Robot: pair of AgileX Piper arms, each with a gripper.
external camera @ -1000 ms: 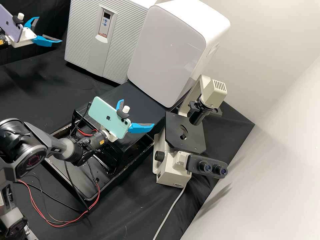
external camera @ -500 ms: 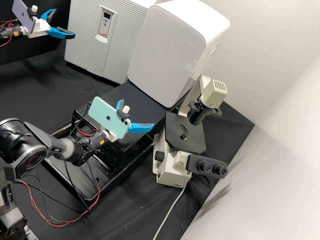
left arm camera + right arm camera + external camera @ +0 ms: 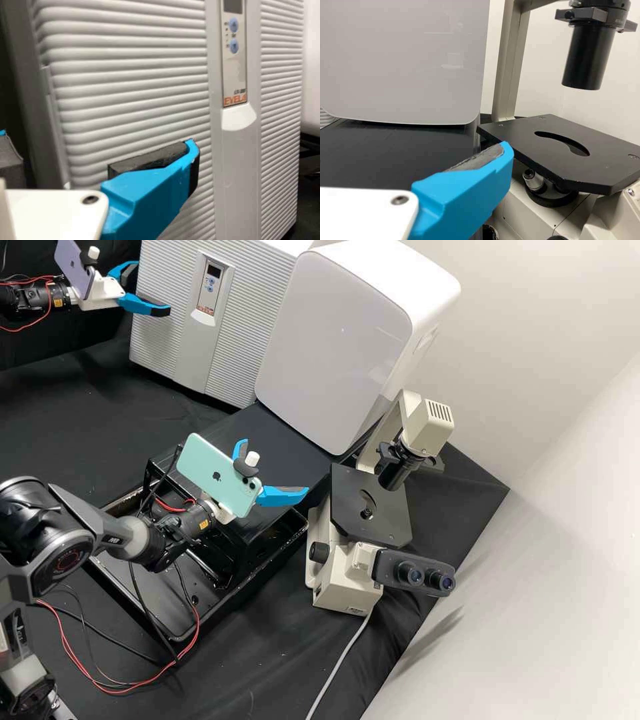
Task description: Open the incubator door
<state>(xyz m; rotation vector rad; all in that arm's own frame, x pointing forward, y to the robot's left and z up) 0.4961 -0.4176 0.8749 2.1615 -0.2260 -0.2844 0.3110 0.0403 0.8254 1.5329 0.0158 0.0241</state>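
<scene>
The incubator door (image 3: 243, 327) is shut, its opening undone — left claw (image 3: 153, 288) near it, right claw (image 3: 274, 465) farther off, both spread.

In the high view, 2 off-white walls meet along a slanting seam between 2 and 3 o'clock: the upper wall (image 3: 533, 340) at 2 o'clock, greyer, and the lower wall (image 3: 567, 587) at 4 o'clock, brighter. Soft grey shadows streak the lower wall at 5 o'clock. Creased black cloth covers the bench (image 3: 280, 653), whose corner points to 3 o'clock. A black drape (image 3: 40, 350) hangs at 10 o'clock.
</scene>
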